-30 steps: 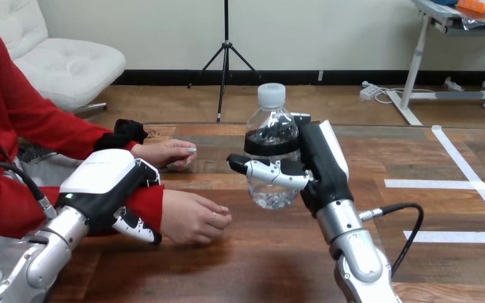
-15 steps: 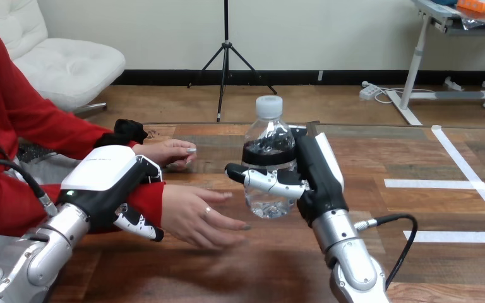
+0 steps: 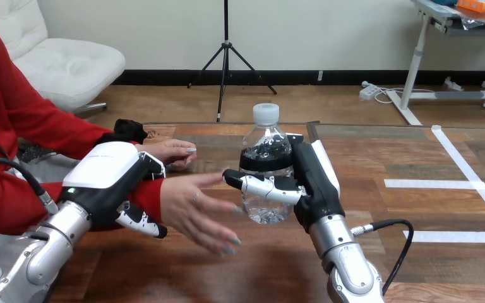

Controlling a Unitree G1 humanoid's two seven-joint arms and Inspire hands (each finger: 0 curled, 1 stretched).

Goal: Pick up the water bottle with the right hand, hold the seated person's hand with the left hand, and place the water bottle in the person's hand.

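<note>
Grips the water bottle (image 3: 265, 165) in the right hand (image 3: 316, 183), with fingers wrapped round the far side and the thumb laid across the front just under the dark label band. Carries the bottle upright, white cap on top, lifted clear of the wooden table (image 3: 259, 265), near the table's middle. Clasps the person's wrist at the red sleeve with the left hand (image 3: 104, 180), with the white back shell over the top and curled fingers (image 3: 140, 222) under the sleeve. Presents the person's hand (image 3: 196, 205) open between the two robot hands, with fingers spread and pointing toward the bottle. Places those fingertips just beside the bottle's lower half; cannot tell whether touching. Shows the person's other hand (image 3: 167, 151) farther back, resting on the table behind the left hand, apart from the bottle and from the right hand.
</note>
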